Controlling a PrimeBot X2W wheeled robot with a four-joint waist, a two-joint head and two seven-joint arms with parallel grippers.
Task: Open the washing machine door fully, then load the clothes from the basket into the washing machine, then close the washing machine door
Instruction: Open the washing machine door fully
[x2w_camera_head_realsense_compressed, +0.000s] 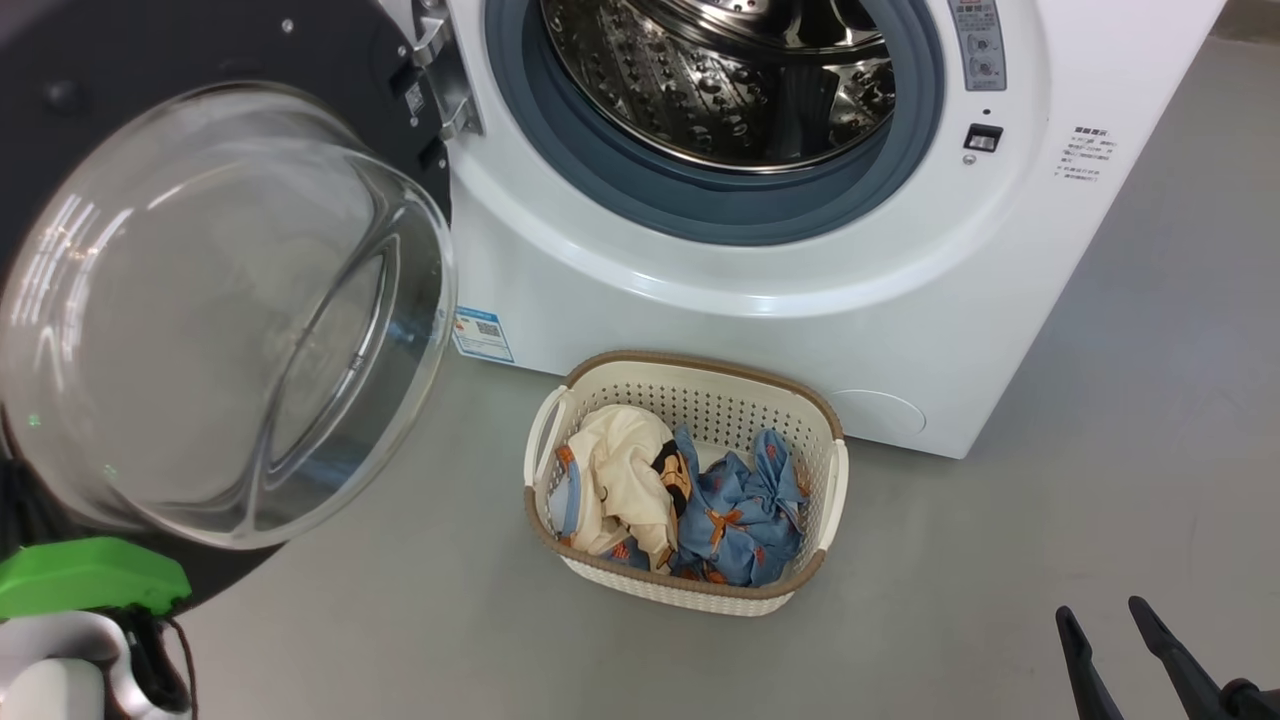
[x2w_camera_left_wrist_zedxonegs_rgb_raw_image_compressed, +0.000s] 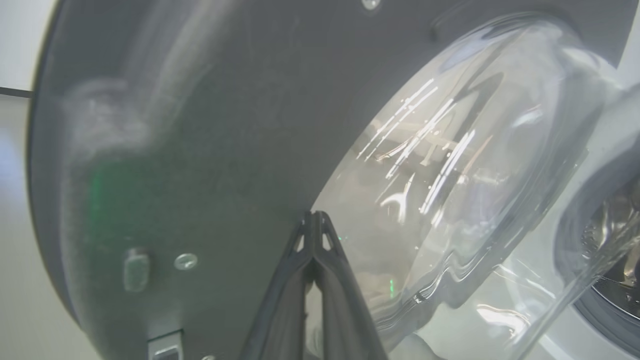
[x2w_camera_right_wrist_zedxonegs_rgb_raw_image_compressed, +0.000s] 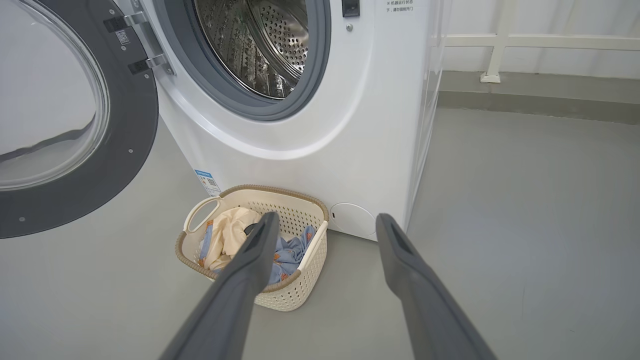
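The washing machine (x2w_camera_head_realsense_compressed: 750, 340) stands with its steel drum (x2w_camera_head_realsense_compressed: 720, 80) exposed. Its door (x2w_camera_head_realsense_compressed: 200, 50) is swung out to the left, the clear glass bowl (x2w_camera_head_realsense_compressed: 220, 310) bulging toward me. In the left wrist view my left gripper (x2w_camera_left_wrist_zedxonegs_rgb_raw_image_compressed: 314, 216) is shut with nothing in it, its tips close against the door's (x2w_camera_left_wrist_zedxonegs_rgb_raw_image_compressed: 200, 150) dark inner face, beside the glass. On the floor before the machine stands the basket (x2w_camera_head_realsense_compressed: 700, 362) with the clothes: a cream garment (x2w_camera_head_realsense_compressed: 625, 470) and blue ones (x2w_camera_head_realsense_compressed: 740, 510). My right gripper (x2w_camera_head_realsense_compressed: 1100, 612) is open, low at the right, apart from the basket (x2w_camera_right_wrist_zedxonegs_rgb_raw_image_compressed: 295, 295).
A blue label sticker (x2w_camera_head_realsense_compressed: 482, 333) marks the machine's lower front. Grey floor (x2w_camera_right_wrist_zedxonegs_rgb_raw_image_compressed: 525, 225) lies open to the right of the machine. A white railing (x2w_camera_right_wrist_zedxonegs_rgb_raw_image_compressed: 500, 45) runs along the wall behind it. My left arm's green part (x2w_camera_head_realsense_compressed: 90, 575) sits under the door.
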